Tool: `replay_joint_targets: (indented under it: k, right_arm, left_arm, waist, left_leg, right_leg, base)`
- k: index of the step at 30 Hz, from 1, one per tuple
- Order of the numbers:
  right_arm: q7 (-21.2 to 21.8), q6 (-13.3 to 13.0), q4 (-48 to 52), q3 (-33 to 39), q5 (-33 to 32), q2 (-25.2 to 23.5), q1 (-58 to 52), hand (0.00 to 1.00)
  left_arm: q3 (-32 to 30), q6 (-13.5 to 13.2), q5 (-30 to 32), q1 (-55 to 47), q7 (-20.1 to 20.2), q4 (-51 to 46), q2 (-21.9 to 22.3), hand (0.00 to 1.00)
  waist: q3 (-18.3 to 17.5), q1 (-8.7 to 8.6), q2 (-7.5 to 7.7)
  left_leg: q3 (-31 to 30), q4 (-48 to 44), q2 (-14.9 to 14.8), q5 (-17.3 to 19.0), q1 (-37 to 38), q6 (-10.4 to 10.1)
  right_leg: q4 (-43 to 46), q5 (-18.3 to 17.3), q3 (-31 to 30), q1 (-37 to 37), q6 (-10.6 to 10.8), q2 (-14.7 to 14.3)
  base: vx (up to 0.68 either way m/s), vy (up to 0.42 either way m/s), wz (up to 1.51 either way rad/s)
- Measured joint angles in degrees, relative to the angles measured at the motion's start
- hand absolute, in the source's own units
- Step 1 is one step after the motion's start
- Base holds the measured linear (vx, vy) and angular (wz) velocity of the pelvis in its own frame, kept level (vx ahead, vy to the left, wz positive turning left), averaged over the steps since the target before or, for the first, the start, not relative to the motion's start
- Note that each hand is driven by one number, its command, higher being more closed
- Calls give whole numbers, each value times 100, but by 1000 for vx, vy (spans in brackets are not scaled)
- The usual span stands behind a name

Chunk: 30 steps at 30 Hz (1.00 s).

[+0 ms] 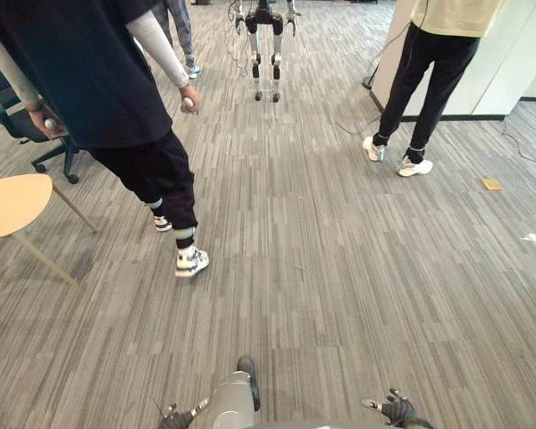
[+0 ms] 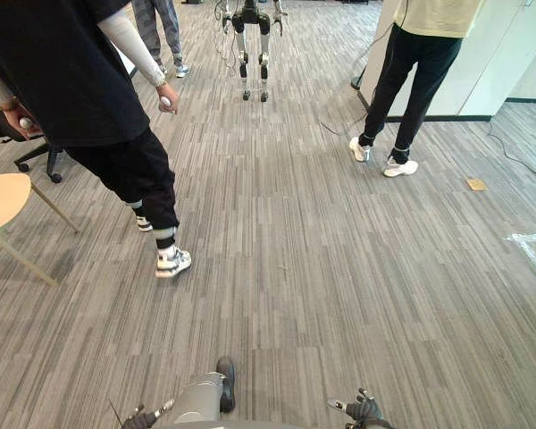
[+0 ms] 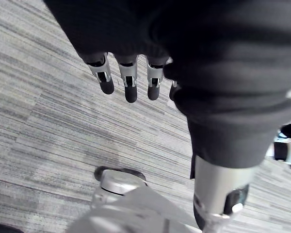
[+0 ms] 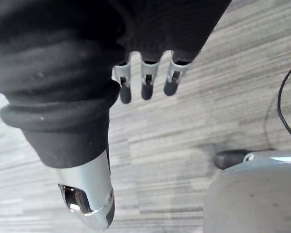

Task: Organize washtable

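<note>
My left hand (image 1: 174,417) hangs low at the bottom edge of the left eye view, over grey striped carpet. In the left wrist view its fingers (image 3: 131,83) point straight down at the floor with the thumb (image 3: 218,194) apart, and they hold nothing. My right hand (image 1: 400,411) hangs on the other side at the same height. Its fingers (image 4: 145,81) are straight too, the thumb (image 4: 87,194) stands clear of them, and the hand is empty.
A person in black (image 1: 116,89) stands close ahead on the left with a small white controller in each hand. Another person (image 1: 429,80) stands at the back right by a white wall (image 1: 509,63). Another humanoid robot (image 1: 266,45) stands far ahead. A round beige table (image 1: 9,206) and an office chair (image 1: 18,116) are at the left.
</note>
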<state>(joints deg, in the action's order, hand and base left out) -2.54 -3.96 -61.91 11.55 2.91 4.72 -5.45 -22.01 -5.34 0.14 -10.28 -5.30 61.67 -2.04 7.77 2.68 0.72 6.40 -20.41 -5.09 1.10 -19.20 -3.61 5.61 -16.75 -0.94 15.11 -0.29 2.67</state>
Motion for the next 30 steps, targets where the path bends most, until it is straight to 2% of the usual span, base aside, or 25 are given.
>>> replay_joint_targets:
  k: [1,2,4,5,6,7,8,10,12,13,14,15,16,17,18,19,20,21,23,24,25,26,27,28,30]
  right_arm:
    - [3,-6,-22,-26,3,2,-28,0]
    - [12,-16,-69,-55,4,11,-17,0]
    - [16,-20,-185,-60,3,-27,-30,0]
    - [27,-22,-233,-39,-1,-58,-48,0]
    - [54,-24,-252,80,-4,-109,-123,0]
    - [67,-25,-251,122,-8,-122,-137,0]
    - [105,-16,-255,164,-10,-129,-152,0]
    - [161,-65,-226,212,-66,-111,-257,0]
    - [162,-112,-190,213,-67,-101,-276,0]
    - [159,-118,-195,214,-68,-87,-281,0]
    - [157,-117,-194,212,-70,-77,-291,0]
    - [154,-115,-185,213,-83,-58,-282,0]
    - [153,-105,-186,209,-93,-34,-254,0]
    - [140,-87,-185,193,-119,-20,-284,0]
    - [138,-82,-186,185,-119,-29,-296,0]
    - [118,-59,-192,204,-126,-78,-429,0]
    - [117,-50,-191,221,-133,-85,-480,0]
    - [131,-14,-184,297,-114,-20,-487,0]
    - [141,21,-114,335,-105,33,-529,0]
    - [141,57,18,299,-103,76,-551,0]
    - [138,65,71,282,-92,93,-576,0]
    - [121,90,122,205,-46,143,-596,0]
    - [115,112,128,170,-21,141,-604,0]
    - [107,122,122,161,-5,110,-593,0]
    - [101,127,124,170,-3,50,-554,0]
  left_arm:
    - [1,0,0,-4,-1,42,-21,0]
    - [-8,7,-7,7,-5,133,-55,0]
    - [-9,7,-53,-46,-3,147,-120,0]
    - [14,8,-58,-84,1,147,-165,0]
    - [68,13,-56,-103,2,163,-223,0]
    - [131,13,-55,-107,2,192,-260,0]
    - [186,25,-53,-101,9,196,-286,0]
    - [329,56,-51,-68,20,204,-296,0]
    - [399,55,-50,-24,22,208,-308,0]
    - [390,55,-51,37,21,219,-297,0]
    - [388,51,-51,80,22,212,-280,0]
    - [391,46,-51,156,22,195,-234,0]
    - [405,43,-52,190,20,192,-211,0]
    - [431,27,-51,195,18,177,-182,0]
    - [435,16,-51,189,20,173,-187,0]
    - [398,-10,-44,156,20,176,-193,0]
    - [368,-10,-42,148,21,183,-182,0]
    - [325,-16,-40,128,20,160,-53,0]
    - [-56,-24,-45,127,24,43,175,0]
    - [-314,-13,-47,136,29,-10,296,0]
    - [-397,-13,-49,128,26,-57,325,0]
    - [-471,-12,-59,98,26,-134,359,0]
    - [-467,-12,-57,92,26,-166,337,0]
    - [-440,-14,-58,92,25,-213,313,0]
    - [-293,-26,-73,15,23,-319,266,0]
  waist:
    - [-27,-17,36]
    - [-55,-8,83]
    - [-145,47,214]
    - [-197,63,259]
    - [-252,37,342]
    - [-261,10,338]
    - [-263,-55,340]
    - [-252,-85,266]
    - [-256,-202,223]
    - [-248,-218,198]
    - [-246,-247,180]
    - [-218,-319,118]
    - [-183,-361,74]
    - [-172,-378,35]
    - [-168,-377,48]
    - [-176,-399,106]
    - [-178,-407,98]
    - [-196,-378,-75]
    - [-158,-351,-220]
    - [-93,-359,-310]
    - [-60,-343,-339]
    - [-7,-286,-369]
    - [-2,-269,-363]
    - [34,-189,-268]
    - [30,-173,-148]
  left_leg:
    - [-23,-270,63,92,-110,126]
    - [14,-689,152,379,-200,425]
    - [235,-835,311,787,61,602]
    - [334,-813,432,957,253,707]
    - [473,-777,615,1237,648,857]
    - [483,-753,676,1315,820,916]
    - [476,-697,746,1431,1107,960]
    - [461,-21,857,1509,2057,979]
    - [411,477,842,1500,2638,968]
    - [387,678,803,1502,2907,957]
    - [367,749,774,1505,3008,933]
    - [277,857,692,1550,3194,837]
    - [196,900,617,1595,3339,756]
    - [101,1006,546,1668,3514,594]
    - [83,1017,552,1676,3556,558]
    - [-206,975,578,1775,3759,386]
    - [-304,905,564,1789,3821,362]
    - [-361,690,410,1752,3798,301]
    - [-441,-644,227,1477,3303,-41]
    - [-419,-1938,85,946,2754,-99]
    - [-401,-2589,-25,485,2438,-112]
    - [-262,-3707,-388,234,1902,-95]
    - [-97,-4203,-605,436,1636,58]
    - [54,-4356,-749,671,1359,62]
    - [275,-3774,-894,971,1055,65]
  right_leg:
    - [156,-66,-17,-51,23,59]
    - [609,-113,-116,-155,48,172]
    - [1847,-83,-338,-557,148,367]
    - [2646,57,-431,-806,330,445]
    - [4006,715,-594,-1290,585,583]
    - [4511,977,-619,-1455,662,602]
    - [5191,1162,-507,-1686,665,665]
    - [5946,674,262,-2225,108,797]
    - [5514,188,858,-2574,54,677]
    - [4897,-3,1153,-2821,78,540]
    - [4459,-28,1295,-2917,75,466]
    - [3463,16,1503,-3059,63,312]
    - [2772,196,1519,-3155,54,176]
    - [1491,870,1397,-3206,112,-28]
    - [1265,1007,1372,-3214,123,-60]
    - [989,1963,1213,-3214,-102,-47]
    - [1123,2225,1160,-3210,-173,-47]
    - [1363,2013,1270,-3212,-223,-82]
    - [1403,1598,1437,-2930,-273,-195]
    - [1343,1419,1464,-2705,-318,-280]
    - [1266,1336,1451,-2549,-341,-338]
    - [1116,1235,1426,-2218,-417,-481]
    - [1001,1180,1399,-1961,-430,-537]
    - [827,1162,1337,-1669,-428,-535]
    - [488,1145,1256,-1245,-355,-460]
  base:
    - [597,390,-13]
    - [605,379,-11]
    - [580,358,-20]
    - [641,373,-23]
    - [622,346,-15]
    - [507,254,-1]
    - [499,205,-5]
    - [519,202,-16]
    - [473,116,4]
    - [471,63,17]
    - [505,47,30]
    - [421,29,39]
    - [637,13,57]
    - [539,-14,42]
    - [662,-59,64]
    - [474,-86,58]
    - [593,-128,56]
    - [471,-112,29]
    - [648,-189,19]
    - [521,-167,11]
    - [391,-91,-4]
    - [378,-56,-15]
    - [548,-84,-26]
    - [472,-83,-32]
    - [332,-50,-24]
